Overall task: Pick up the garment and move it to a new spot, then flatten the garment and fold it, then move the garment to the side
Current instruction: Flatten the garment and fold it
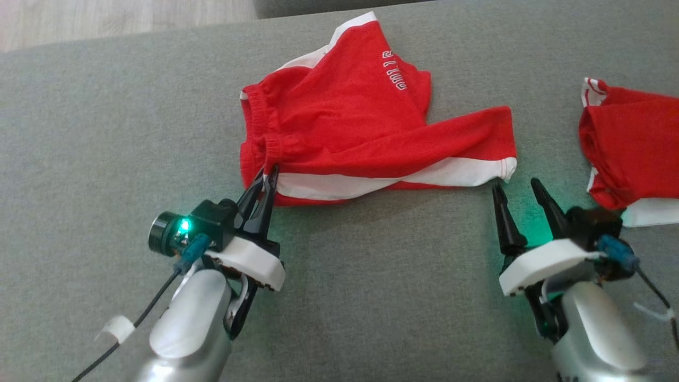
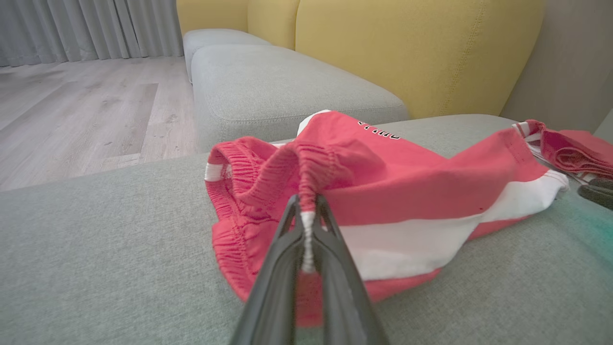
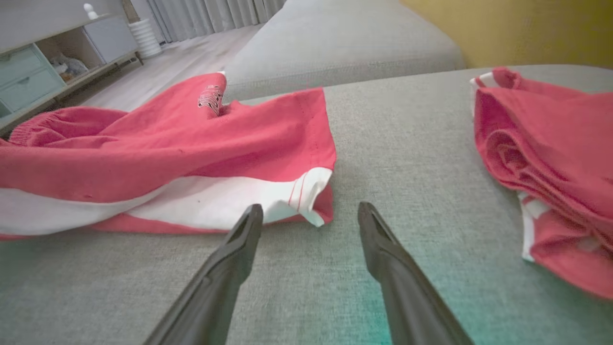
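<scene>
**Item:** garment (image 1: 360,122), red shorts with a white side stripe and white lettering.
**Location:** crumpled on the grey cushion (image 1: 106,159), mid-surface, one leg trailing towards the robot's right.

**Left end effector** (image 1: 268,172): clenched on a gathered fold of the elastic waistband (image 2: 306,163) at the garment's near left corner. A thin ridge of cloth stands between the fingers.

**Right end effector** (image 1: 515,184): released, fingers spread, low over the cushion just beside the white leg hem (image 3: 311,191) and not touching it.

**Adjacent item:** second red garment (image 1: 631,138), lying apart at the right.

**Risks, as judged:**
- Slip: the pinch takes only a narrow fold near the fingertips, so a brisk lift may pull the elastic free.
- Layers: whether one or both waistband layers are caught cannot be told. If only one is caught, the shorts would gape open when raised.
- One-sided lift: with nothing held on the right, the garment would hang from one corner, twist and land more crumpled.
- Stray catch: closing off target, the right end effector may miss the hem or nip the cushion.
- Mix-up: a drag rightward may run the trailing leg into the second garment.
</scene>
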Motion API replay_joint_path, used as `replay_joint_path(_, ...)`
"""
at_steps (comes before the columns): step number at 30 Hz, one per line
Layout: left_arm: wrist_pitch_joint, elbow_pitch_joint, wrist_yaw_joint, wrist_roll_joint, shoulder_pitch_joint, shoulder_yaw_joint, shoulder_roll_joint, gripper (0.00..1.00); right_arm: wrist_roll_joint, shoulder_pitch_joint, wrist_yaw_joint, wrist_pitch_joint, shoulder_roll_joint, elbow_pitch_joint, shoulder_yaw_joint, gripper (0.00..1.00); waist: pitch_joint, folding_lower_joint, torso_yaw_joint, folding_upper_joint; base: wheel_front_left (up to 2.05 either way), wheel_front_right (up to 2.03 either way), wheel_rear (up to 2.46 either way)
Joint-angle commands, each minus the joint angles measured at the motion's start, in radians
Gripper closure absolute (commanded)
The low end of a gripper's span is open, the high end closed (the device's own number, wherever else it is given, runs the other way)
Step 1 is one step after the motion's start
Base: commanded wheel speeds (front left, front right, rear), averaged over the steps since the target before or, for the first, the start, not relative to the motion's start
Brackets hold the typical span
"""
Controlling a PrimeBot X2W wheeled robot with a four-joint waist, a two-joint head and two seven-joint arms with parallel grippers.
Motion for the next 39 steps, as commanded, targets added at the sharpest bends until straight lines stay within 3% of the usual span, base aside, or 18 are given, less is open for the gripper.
replay_joint_path(1,-0.016,-0.035,0.002,-0.004,-0.032,0.029,0.011,1.0,0.009,-0.044,-0.001,0.003,-0.021,-0.009,0.039,0.0,0.003,0.0,0.006,-0.0001,0.0,0.0,0.0)
replay_joint_path(13,-0.024,-0.038,0.002,-0.006,-0.037,0.009,0.008,1.0,0.091,-0.119,-0.001,-0.016,-0.06,0.096,0.149,0.0,0.007,0.0,0.019,-0.0001,0.0,0.0,0.0)
replay_joint_path(31,-0.018,-0.038,0.008,-0.014,-0.045,-0.012,0.02,1.0,0.15,-0.185,-0.001,-0.056,-0.088,0.175,0.233,0.0,0.016,0.0,0.021,-0.0001,0.0,0.0,0.0)
replay_joint_path(32,-0.017,-0.039,0.008,-0.014,-0.046,-0.013,0.021,1.0,0.152,-0.19,-0.001,-0.058,-0.088,0.179,0.239,0.31,0.018,0.0,0.021,-0.0001,0.0,0.0,0.0)
replay_joint_path(33,-0.016,-0.04,0.009,-0.015,-0.047,-0.015,0.023,1.0,0.156,-0.197,-0.001,-0.061,-0.09,0.186,0.253,1.0,0.018,0.0,0.022,-0.0001,0.0,0.0,0.0)
replay_joint_path(39,-0.016,-0.039,0.014,-0.022,-0.049,-0.015,0.029,1.0,0.173,-0.206,-0.001,-0.075,-0.104,0.189,0.269,1.0,0.007,0.0,0.022,-0.0001,0.0,0.0,0.0)
